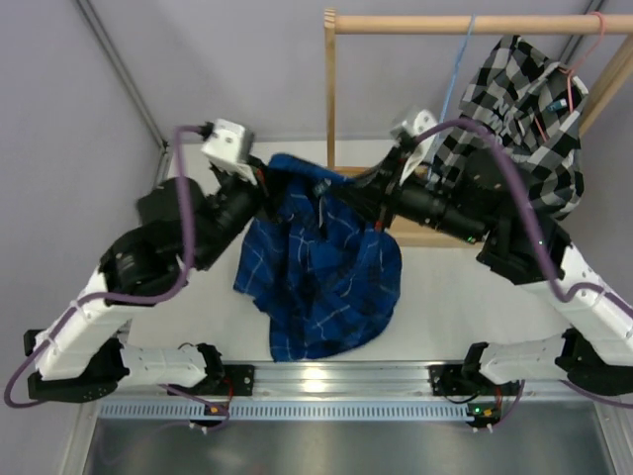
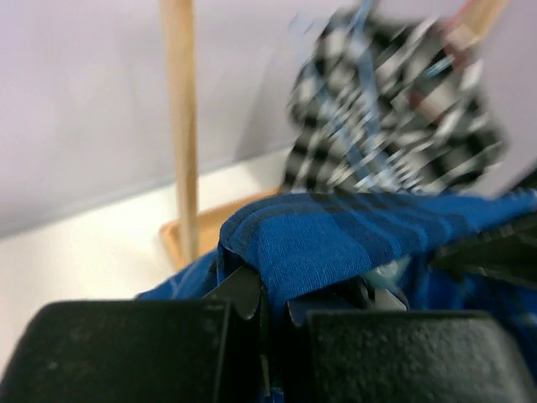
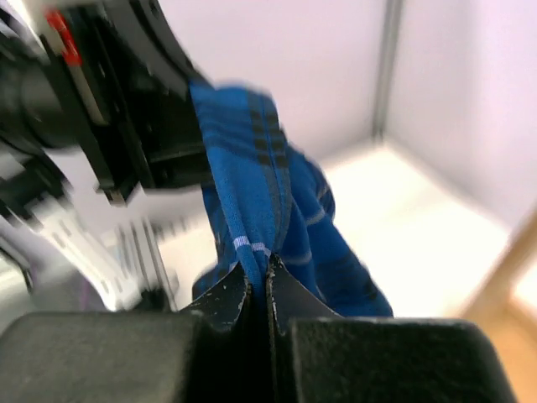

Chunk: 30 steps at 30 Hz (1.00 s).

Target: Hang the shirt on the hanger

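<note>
Above the white table [image 1: 445,297], at the left of the scene, the left tool [image 1: 259,184] was clamped shut on a folded upper edge of the shirt [image 1: 321,267], the blue cloth bunched over its fingers [image 2: 243,294] in the left wrist view. From there the gripped edge ran roughly across the table to the right tool [image 1: 382,206], whose jaws were pinched tight on a thin ridge of the same fabric. Between the two grips the shirt's long axis ran from the held edge down toward the near side of the table, where its lower part appeared to hang in the air above the surface. Which end was the collar could not be told. Farther right and behind, the hanger [image 1: 455,74] hung by its hook from the wooden rail [image 1: 415,24]. It was just beside a black-and-white checked shirt [image 1: 534,109] on a pink hanger [image 1: 586,45], and well apart from the blue garment. The step in hand, by this showing, was carrying and spreading the shirt toward the hanger. Doing it well would call for both arms to rise together under even tension, so the cloth neither slips nor tears. The neck opening would also need to be found and turned toward the hanger's shoulder before threading.
</note>
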Motion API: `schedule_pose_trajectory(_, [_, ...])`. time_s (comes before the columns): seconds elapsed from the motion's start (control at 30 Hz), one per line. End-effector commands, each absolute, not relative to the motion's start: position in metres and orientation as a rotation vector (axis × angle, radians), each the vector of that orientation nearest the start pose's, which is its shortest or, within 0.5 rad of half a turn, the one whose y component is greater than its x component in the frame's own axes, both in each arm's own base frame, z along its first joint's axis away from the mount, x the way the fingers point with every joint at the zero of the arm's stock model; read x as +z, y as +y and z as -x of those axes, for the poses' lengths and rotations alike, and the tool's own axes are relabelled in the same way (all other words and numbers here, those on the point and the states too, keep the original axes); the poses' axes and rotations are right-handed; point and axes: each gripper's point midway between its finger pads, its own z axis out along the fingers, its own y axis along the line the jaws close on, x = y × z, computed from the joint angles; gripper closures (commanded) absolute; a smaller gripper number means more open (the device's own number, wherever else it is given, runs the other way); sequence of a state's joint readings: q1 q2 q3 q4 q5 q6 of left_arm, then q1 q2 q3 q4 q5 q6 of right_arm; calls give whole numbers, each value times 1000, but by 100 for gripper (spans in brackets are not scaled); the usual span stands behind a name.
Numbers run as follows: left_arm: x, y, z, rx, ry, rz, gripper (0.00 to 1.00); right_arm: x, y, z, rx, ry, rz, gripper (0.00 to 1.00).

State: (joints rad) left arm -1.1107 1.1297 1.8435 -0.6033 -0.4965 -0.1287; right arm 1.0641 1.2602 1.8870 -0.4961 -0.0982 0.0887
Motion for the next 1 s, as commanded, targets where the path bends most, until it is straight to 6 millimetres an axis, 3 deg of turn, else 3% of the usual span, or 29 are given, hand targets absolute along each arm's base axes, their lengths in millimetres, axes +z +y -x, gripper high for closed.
schedule_pose_trajectory(0.0, [464,-204,-229,-399,1642,-181,100,413,308,-183,782,1686,773,100])
schedule_pose_trajectory(0.03, [417,-208,-234,-325,1717,-202,100,402,298,-180,787,1696,744,100])
schedule_pose_trajectory(0.07, [404,-207,-231,-373,1731,-147,100,387,298,-182,787,1708,712,100])
schedule_pose_trajectory(0.1, [385,-210,-230,-381,1757,-144,100,330,297,-181,768,1824,708,100])
schedule_pose_trajectory(0.13, [338,-215,-229,-350,1826,-181,100,321,289,-178,781,1826,668,100])
schedule_pose_trajectory(0.17, [325,-226,-223,-432,1839,-187,100,280,287,-178,758,1886,660,100])
schedule_pose_trajectory(0.2, [307,-231,-221,-444,1863,-206,100,264,284,-177,766,1921,621,99])
schedule_pose_trajectory(0.23, [271,-232,-220,-416,1918,-235,100,255,278,-178,757,1930,593,97])
schedule_pose_trajectory(0.27, [254,-239,-219,-439,1953,-242,100,231,271,-181,722,1978,577,97])
schedule_pose_trajectory(0.3, [233,-239,-217,-426,1998,-257,100,224,267,-184,703,1999,552,96])
schedule_pose_trajectory(0.37, [215,-242,-220,-432,2053,-244,100,214,258,-191,649,2024,523,95])
schedule_pose_trajectory(0.5, [208,-246,-222,-454,2093,-255,100,220,249,-203,597,2025,516,95])
schedule_pose_trajectory(0.67, [209,-241,-228,-467,2109,-215,100,235,258,-201,627,1982,596,89])
schedule_pose_trajectory(0.77, [208,-239,-236,-510,2148,-198,100,258,267,-187,739,1920,660,56])
schedule_pose_trajectory(0.8, [213,-240,-239,-520,2145,-192,100,270,265,-182,768,1886,670,39])
schedule_pose_trajectory(0.9, [222,-236,-248,-520,2141,-172,100,301,250,-182,739,1851,616,33])
schedule_pose_trajectory(0.97, [229,-236,-246,-540,2122,-183,100,322,224,-192,643,1836,495,18])
